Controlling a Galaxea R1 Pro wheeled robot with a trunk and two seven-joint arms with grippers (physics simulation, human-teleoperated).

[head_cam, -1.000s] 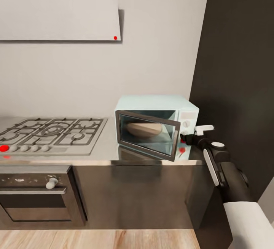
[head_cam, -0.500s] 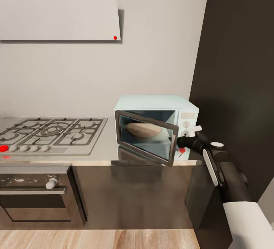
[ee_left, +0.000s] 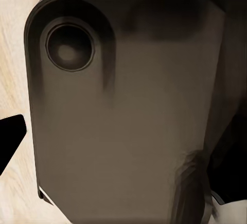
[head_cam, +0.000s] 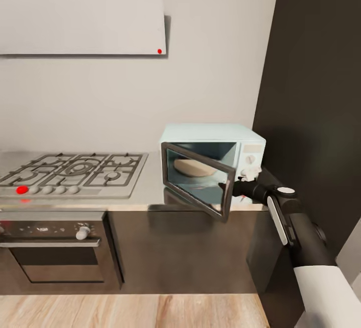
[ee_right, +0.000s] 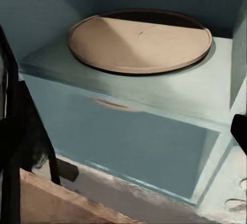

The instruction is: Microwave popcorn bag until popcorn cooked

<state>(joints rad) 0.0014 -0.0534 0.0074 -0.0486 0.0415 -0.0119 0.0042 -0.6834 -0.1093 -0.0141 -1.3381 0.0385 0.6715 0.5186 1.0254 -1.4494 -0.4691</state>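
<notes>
The mint-blue microwave [head_cam: 213, 135] stands on the grey countertop [head_cam: 150, 187] against the dark wall panel. Its dark glass door [head_cam: 198, 180] hangs about half open, swung out towards me. Inside lies a bare tan turntable [ee_right: 139, 39], also seen through the glass [head_cam: 193, 167]. My right gripper [head_cam: 244, 183] is open at the door's free edge, in front of the white knob panel [head_cam: 249, 162]. One right fingertip [ee_right: 240, 131] shows in the right wrist view. The popcorn bag and popcorn are out of view. A black left fingertip [ee_left: 10, 137] shows against my own dark base [ee_left: 128, 106].
A gas hob [head_cam: 75, 172] with black grates sits left of the microwave, with a built-in oven [head_cam: 55, 253] below it and a hood [head_cam: 80, 22] above. A tall dark panel [head_cam: 316, 92] closes off the right side. Wooden floor [head_cam: 125, 310] runs along the cabinet front.
The microwave door has swung further open. My right gripper has moved left to the door's free edge. The whole picture has shifted right, so the camera has moved.
</notes>
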